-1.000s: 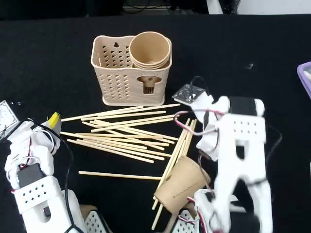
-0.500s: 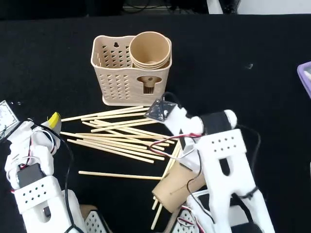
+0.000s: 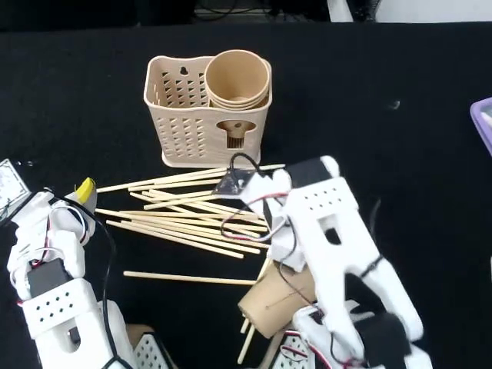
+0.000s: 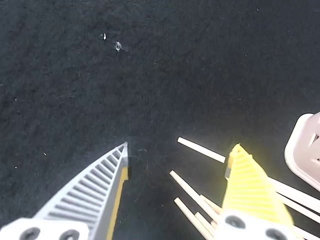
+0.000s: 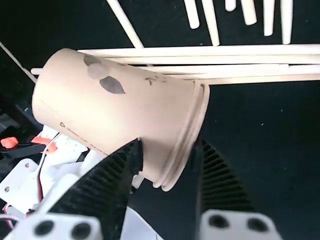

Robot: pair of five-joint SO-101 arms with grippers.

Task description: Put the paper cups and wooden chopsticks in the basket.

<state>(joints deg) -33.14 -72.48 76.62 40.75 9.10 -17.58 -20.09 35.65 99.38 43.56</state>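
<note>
A beige perforated basket [image 3: 201, 123] stands at the back of the black table with a stack of paper cups [image 3: 237, 77] in its right end. Wooden chopsticks [image 3: 188, 219] lie scattered in front of it. Another paper cup [image 3: 269, 306] lies on its side near the front edge, across some chopsticks [image 5: 240, 64]. My right arm [image 3: 327, 227] is bent over it. My right gripper [image 5: 167, 172] is open, its fingers either side of the rim of the cup [image 5: 125, 112]. My left gripper [image 4: 180, 150] is open at the left, just above the table, with chopstick ends [image 4: 200, 150] near its fingers.
A purple object [image 3: 483, 123] pokes in at the table's right edge. The arm bases and their wires [image 5: 30, 150] sit close in front of the lying cup at the front. The black table [image 3: 400, 154] is bare to the right of the basket.
My right arm has swung left over the chopsticks and dropped onto the lying cup, which has shifted a little to the left. The left arm has not moved.
</note>
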